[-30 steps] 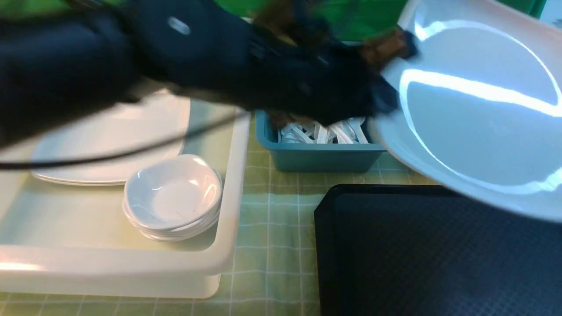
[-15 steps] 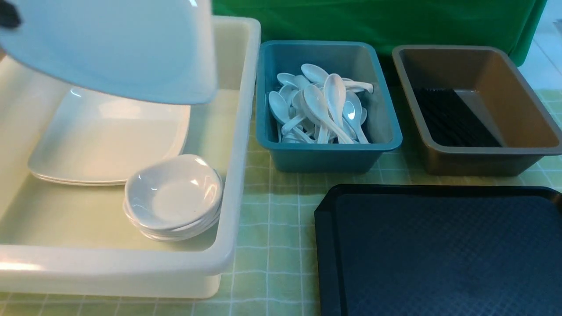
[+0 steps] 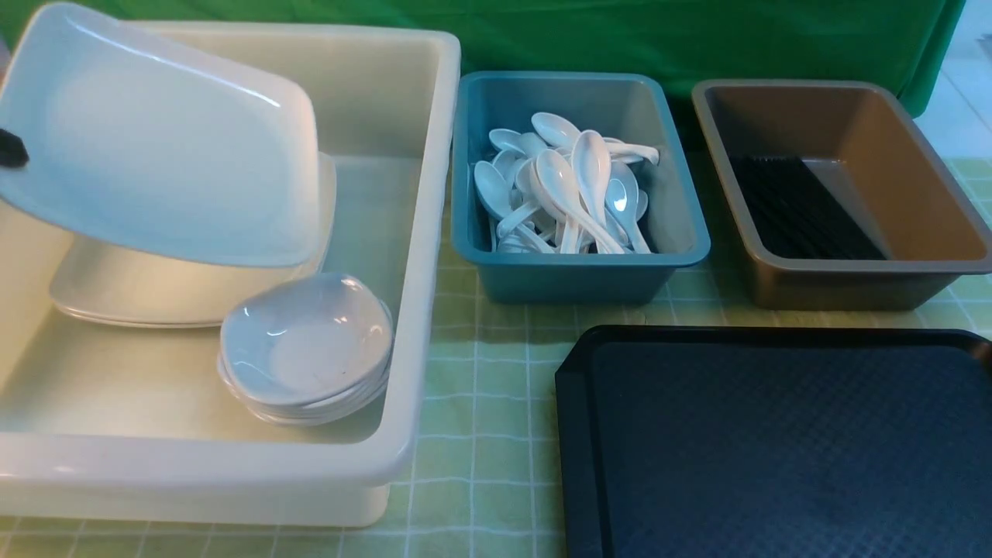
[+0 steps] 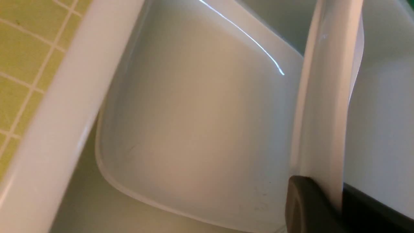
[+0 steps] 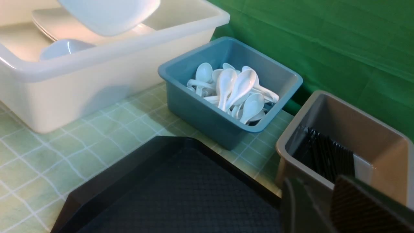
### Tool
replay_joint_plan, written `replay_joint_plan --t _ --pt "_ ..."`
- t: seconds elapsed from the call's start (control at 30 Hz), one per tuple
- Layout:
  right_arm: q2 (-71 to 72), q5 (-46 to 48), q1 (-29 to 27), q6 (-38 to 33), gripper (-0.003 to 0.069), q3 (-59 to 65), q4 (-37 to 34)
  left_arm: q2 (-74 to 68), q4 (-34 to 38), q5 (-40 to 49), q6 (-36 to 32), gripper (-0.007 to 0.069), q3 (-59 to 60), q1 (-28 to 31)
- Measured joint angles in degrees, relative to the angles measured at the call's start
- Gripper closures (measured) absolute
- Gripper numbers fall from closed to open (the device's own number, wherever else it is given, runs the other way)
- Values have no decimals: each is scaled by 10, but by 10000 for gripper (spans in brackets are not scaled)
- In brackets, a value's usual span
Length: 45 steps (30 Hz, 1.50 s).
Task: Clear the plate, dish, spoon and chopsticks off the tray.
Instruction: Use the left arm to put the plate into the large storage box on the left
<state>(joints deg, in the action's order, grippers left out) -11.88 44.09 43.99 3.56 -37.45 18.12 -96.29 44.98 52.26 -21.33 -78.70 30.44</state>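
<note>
Left arm: it was off past the 9 o'clock edge, and only its dark fingertip showed.
Left gripper [image 4: 336,200]: it was squeezed tight on the plate [image 3: 170,155] at its rim.
Plate: it was tipped up in the air at 10 o'clock, over the stack of plates [image 3: 155,298] in the white tub [image 3: 194,465].
Right gripper [image 5: 323,194]: its fingers were a little apart and held nothing, near the tray [image 3: 775,449].
Tray: it lay flat at 5 o'clock.

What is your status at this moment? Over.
Left gripper shut on large glossy white squarish plate, tilted over plate stack in cream plastic bin. Right gripper open, empty. Nothing seen in the way.
</note>
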Motion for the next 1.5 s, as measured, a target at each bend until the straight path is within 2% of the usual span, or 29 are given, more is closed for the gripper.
replay_joint_plan --t 0.23,0.43,0.73,1.23,1.37,1.47,1.5 --pt "0 0 0 0 497 0 0 -28 1 -30 -44 611 0 0" --pt "0 0 0 0 493 0 0 -29 0 -73 -56 611 0 0" --pt "0 0 0 0 490 0 0 -47 -24 -45 -61 611 0 0" --pt "0 0 0 1 482 0 0 -83 -48 -57 -70 599 -3 -6" --pt "0 0 0 2 482 0 0 -87 -106 -94 -71 514 -3 -34" --pt "0 0 0 2 482 0 0 -88 -133 -123 -72 424 -3 -51" --pt "0 0 0 2 482 0 0 -88 -133 -125 -72 424 -3 -52"
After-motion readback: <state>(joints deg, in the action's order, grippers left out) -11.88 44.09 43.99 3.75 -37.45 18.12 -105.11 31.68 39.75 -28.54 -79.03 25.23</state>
